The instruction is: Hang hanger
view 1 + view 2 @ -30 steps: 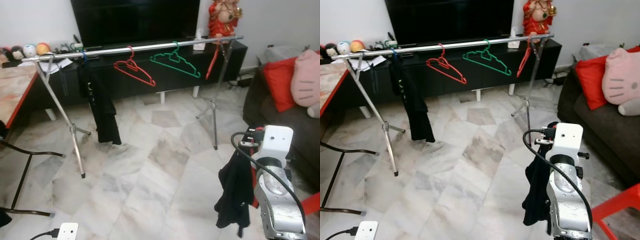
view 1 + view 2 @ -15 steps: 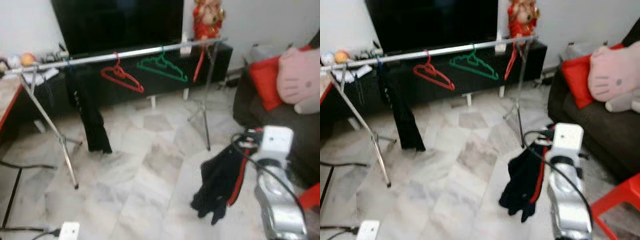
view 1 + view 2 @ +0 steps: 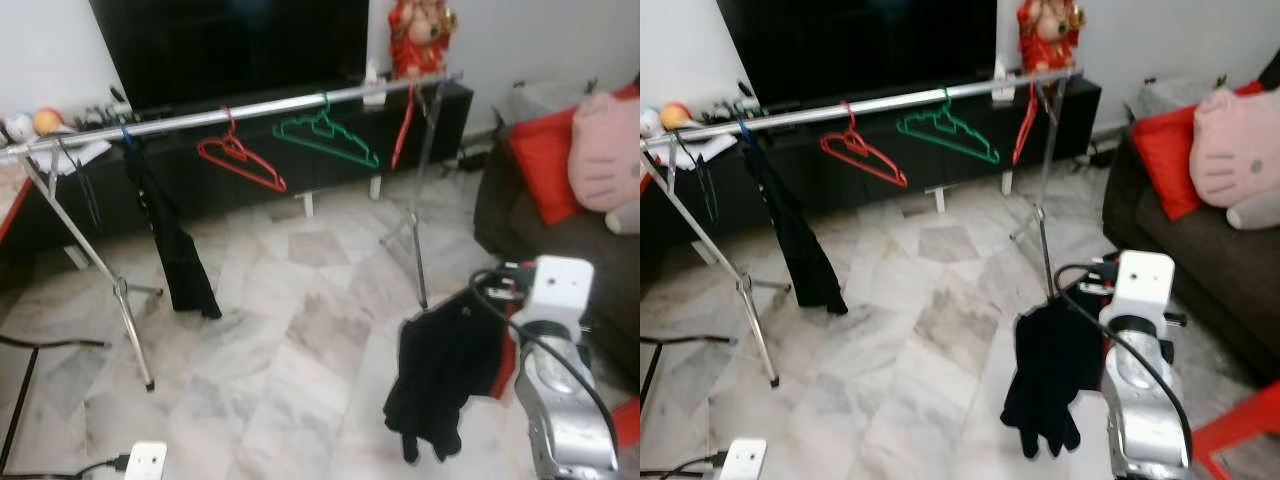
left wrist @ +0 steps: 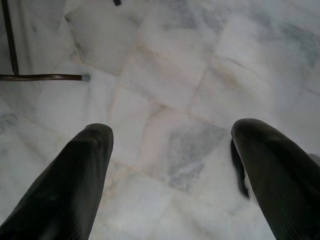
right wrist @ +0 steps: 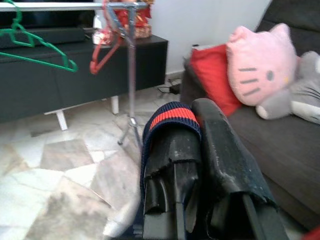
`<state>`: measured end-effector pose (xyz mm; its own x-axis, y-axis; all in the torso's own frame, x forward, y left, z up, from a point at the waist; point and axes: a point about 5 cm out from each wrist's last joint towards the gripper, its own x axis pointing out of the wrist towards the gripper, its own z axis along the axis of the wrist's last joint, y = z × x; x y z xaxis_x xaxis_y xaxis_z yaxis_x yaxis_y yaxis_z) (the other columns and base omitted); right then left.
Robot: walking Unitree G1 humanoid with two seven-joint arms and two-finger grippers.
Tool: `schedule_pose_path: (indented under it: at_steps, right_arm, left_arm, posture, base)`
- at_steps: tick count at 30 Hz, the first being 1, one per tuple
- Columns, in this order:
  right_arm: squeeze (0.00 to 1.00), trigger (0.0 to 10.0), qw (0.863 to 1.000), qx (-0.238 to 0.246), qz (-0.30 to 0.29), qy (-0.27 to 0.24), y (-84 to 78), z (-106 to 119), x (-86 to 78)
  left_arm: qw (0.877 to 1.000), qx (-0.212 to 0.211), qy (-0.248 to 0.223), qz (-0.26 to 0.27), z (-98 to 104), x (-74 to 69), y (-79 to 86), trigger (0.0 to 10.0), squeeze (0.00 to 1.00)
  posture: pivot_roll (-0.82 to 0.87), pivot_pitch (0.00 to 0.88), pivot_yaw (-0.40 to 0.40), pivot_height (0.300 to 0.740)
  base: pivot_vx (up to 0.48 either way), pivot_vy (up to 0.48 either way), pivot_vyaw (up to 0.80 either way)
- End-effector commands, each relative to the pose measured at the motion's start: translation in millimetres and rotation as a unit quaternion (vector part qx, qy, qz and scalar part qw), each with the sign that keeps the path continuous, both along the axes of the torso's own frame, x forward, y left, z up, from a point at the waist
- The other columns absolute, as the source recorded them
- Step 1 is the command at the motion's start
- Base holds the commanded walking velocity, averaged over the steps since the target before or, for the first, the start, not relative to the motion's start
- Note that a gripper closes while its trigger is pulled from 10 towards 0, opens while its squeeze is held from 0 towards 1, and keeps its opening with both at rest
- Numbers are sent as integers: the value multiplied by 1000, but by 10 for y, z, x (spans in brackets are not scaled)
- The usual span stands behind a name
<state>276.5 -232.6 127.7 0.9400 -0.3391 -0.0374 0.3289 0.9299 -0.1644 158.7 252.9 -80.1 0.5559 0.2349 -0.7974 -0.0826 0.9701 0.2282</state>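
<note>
A silver clothes rail spans the room in front of me. On it hang a red hanger, a green hanger, another red hanger near the right post, and a black garment. My right gripper is shut on the navy and red collar of a dark garment, which dangles from my right arm short of the rail. A red stripe runs along that garment. My left gripper is open over bare marble floor.
A black TV cabinet with a red statue stands behind the rail. A dark sofa with a red cushion and pink plush is on the right. A chair frame and the white top of my left arm lie low on the left.
The camera has shifted, so the rail sits differently in the picture. The held garment had swung out to the left half a second ago and still hangs that way from my right arm.
</note>
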Motion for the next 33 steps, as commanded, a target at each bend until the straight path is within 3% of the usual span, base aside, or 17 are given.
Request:
schedule_pose_path:
  at_steps: [1, 29, 33]
  right_arm:
    - [0, 10000, 1000, 5, 16, -19, 99, 75, 44]
    - [0, 10000, 1000, -11, 22, -17, 96, 58, 47]
    - [0, 10000, 999, -15, 30, -12, 121, 48, 49]
  left_arm:
    - [1000, 8, 4, 6, 10, -39, 84, 10000, 0]
    - [1000, 9, 7, 5, 2, -63, 89, 10000, 0]
    - [1000, 9, 7, 5, 4, -61, 90, 10000, 0]
  posture:
    - [-183, 13, 23, 740]
    - [-185, 0, 22, 740]
    - [-186, 0, 21, 740]
  base:
    - [307, 0, 0]
    - [307, 0, 0]
    - [306, 0, 506]
